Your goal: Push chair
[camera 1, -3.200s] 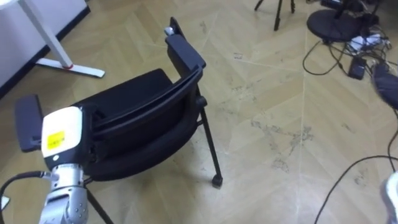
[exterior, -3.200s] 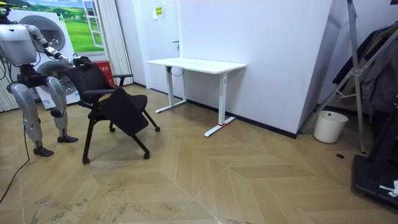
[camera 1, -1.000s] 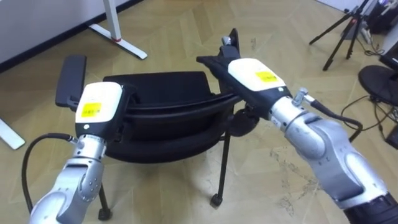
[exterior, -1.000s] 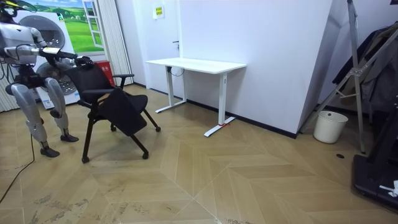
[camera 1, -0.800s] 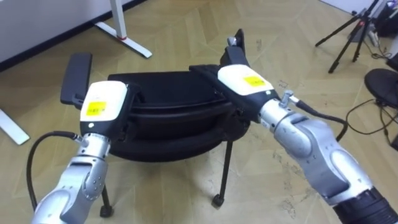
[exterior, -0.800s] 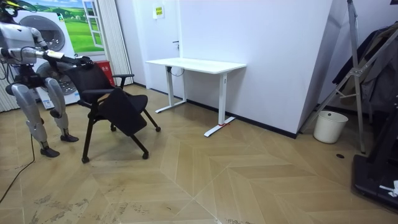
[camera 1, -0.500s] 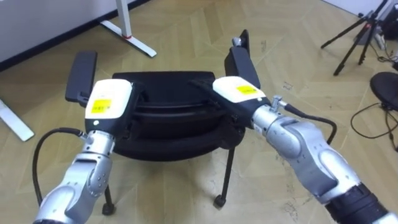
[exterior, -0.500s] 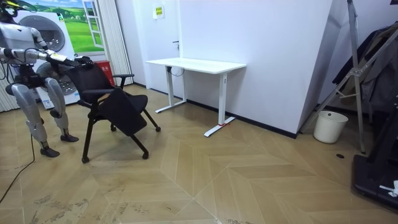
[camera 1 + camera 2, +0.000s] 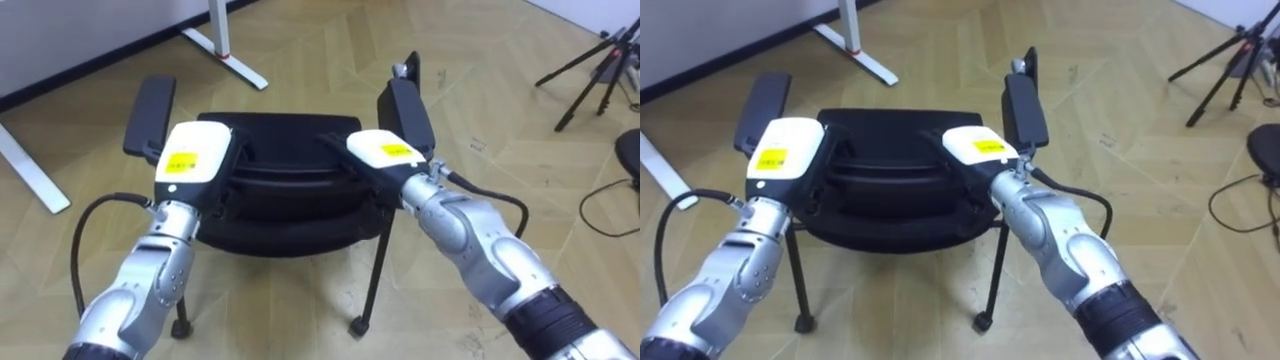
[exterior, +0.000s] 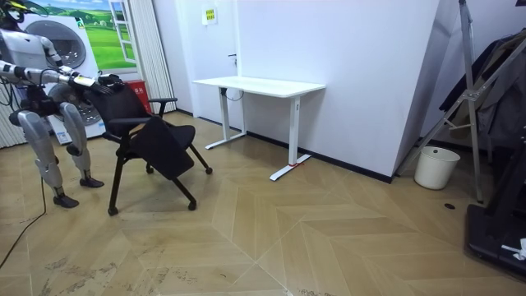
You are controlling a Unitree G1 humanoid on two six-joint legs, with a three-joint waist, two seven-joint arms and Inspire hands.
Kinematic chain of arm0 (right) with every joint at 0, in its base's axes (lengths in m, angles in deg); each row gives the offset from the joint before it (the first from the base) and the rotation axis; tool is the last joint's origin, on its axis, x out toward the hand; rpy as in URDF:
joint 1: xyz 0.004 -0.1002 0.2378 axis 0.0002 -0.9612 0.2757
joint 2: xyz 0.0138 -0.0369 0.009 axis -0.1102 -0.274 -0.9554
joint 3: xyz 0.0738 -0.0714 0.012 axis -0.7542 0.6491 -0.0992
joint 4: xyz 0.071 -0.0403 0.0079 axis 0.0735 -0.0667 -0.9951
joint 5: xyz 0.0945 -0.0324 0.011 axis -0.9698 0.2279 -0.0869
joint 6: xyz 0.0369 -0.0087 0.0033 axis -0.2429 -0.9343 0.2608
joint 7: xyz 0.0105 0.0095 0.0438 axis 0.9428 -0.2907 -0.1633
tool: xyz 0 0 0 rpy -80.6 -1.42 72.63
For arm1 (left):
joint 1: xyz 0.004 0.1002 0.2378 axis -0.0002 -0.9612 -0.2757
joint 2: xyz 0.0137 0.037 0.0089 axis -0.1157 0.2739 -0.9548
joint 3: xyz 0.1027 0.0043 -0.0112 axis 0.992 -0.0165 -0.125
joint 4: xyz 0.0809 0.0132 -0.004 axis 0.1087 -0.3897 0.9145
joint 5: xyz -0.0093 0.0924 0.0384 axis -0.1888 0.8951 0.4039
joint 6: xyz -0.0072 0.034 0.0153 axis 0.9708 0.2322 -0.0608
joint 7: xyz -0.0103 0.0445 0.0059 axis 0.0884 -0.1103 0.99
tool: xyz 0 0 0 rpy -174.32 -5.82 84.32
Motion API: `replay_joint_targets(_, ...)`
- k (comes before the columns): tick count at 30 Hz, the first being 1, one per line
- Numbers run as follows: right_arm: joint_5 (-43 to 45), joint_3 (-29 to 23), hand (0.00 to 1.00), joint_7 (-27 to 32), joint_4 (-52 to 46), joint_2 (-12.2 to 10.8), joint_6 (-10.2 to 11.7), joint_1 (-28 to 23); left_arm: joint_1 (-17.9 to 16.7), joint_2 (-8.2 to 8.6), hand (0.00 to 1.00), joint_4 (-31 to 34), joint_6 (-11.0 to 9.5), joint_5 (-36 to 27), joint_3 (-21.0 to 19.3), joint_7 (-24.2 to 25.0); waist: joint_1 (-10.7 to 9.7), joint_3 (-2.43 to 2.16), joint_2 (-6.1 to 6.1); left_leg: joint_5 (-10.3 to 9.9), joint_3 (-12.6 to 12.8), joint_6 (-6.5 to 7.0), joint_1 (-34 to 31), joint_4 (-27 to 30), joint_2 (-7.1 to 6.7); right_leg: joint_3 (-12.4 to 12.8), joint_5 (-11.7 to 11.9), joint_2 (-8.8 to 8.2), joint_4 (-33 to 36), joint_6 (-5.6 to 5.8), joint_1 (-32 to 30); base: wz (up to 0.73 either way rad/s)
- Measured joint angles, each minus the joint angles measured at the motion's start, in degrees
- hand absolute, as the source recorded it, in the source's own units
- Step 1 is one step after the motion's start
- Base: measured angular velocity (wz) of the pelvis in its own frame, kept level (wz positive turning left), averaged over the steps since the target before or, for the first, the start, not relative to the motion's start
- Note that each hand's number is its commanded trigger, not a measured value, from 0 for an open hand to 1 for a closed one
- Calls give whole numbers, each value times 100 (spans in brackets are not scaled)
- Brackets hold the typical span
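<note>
A black chair (image 9: 283,136) with two armrests and thin legs stands on the wood floor right in front of me, its back toward me. My left hand (image 9: 195,152) rests on the left end of the backrest's top edge, my right hand (image 9: 383,150) is still moving, open, at the right end. Both hands' fingers are hidden past their white backs. In the room view I stand upright behind the chair (image 10: 152,136) at the room view's left, both arms reaching forward to its back.
A white desk (image 10: 259,86) stands against the wall beyond the chair; its foot (image 9: 228,45) lies on the floor ahead. A tripod (image 9: 600,60) is at the far right. A white bin (image 10: 436,167) stands by the wall.
My right hand has come in and is still moving, open, at the backrest beside the left one. The eye view has swung so that the chair sits squarely ahead; in the room view the chair stays put.
</note>
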Motion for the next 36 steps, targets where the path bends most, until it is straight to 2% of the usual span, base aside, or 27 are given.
replay_joint_targets(4, 226, -1, 100, 272, 278, -28, 100, 25, 0, 61, 100, -33, 6, -5, 11, -18, -45, 32, 63, 0, -23, 0, 24, 9, -8, -23, -10, -3, -2, 16, 66, 11)
replay_joint_targets(9, 219, -31, 100, 786, 653, -85, 110, 116, 1, 192, 100, -135, -52, -11, 70, -69, -51, 13, 168, 1, -53, 1, 25, 28, -61, -30, -31, -45, -3, 51, 86, 5)
replay_joint_targets(11, 247, -31, 100, 809, 767, -23, 158, 140, 0, 255, 100, -174, -79, -18, 169, -111, -12, 4, 219, 13, -68, 21, 37, 38, -99, -37, -47, -84, -2, 77, 110, 9)
replay_joint_targets(19, 289, -19, 100, 1132, 924, -23, 319, 85, 0, 242, 100, -182, -89, -17, 202, -106, -4, -21, 205, 13, -86, 21, 57, 45, -99, -58, -50, -86, 0, 82, 129, 2)
replay_joint_targets(36, 288, -6, 100, 1144, 1106, -67, 408, 87, 0, 247, 100, -295, -102, -16, 220, -85, 71, -36, 185, 13, -138, 21, 190, 70, -76, -110, -54, -72, 0, 81, 270, 0)
